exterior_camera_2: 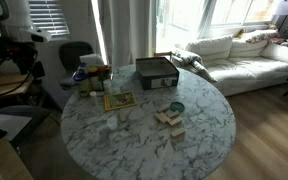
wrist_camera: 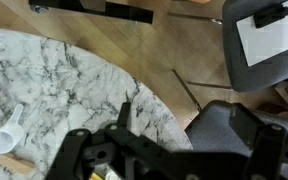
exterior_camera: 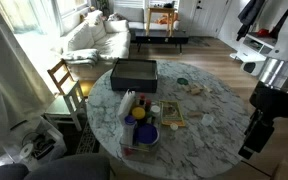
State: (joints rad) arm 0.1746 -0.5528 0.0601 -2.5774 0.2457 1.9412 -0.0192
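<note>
Tool (exterior_camera: 250, 148) hangs pointing straight down beside the marble table (exterior_camera: 219, 115) edge

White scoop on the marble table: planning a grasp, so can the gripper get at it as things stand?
Probably yes. The white scoop lies in the open well in from the table edge, some way from the gripper; only a wooden block lies nearby.

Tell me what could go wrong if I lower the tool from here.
1. The tool hangs by the rim of the marble table; descending here could strike that rim.
2. The white scoop lies well in from the same rim, but a sideways sweep might still hit it.
</note>
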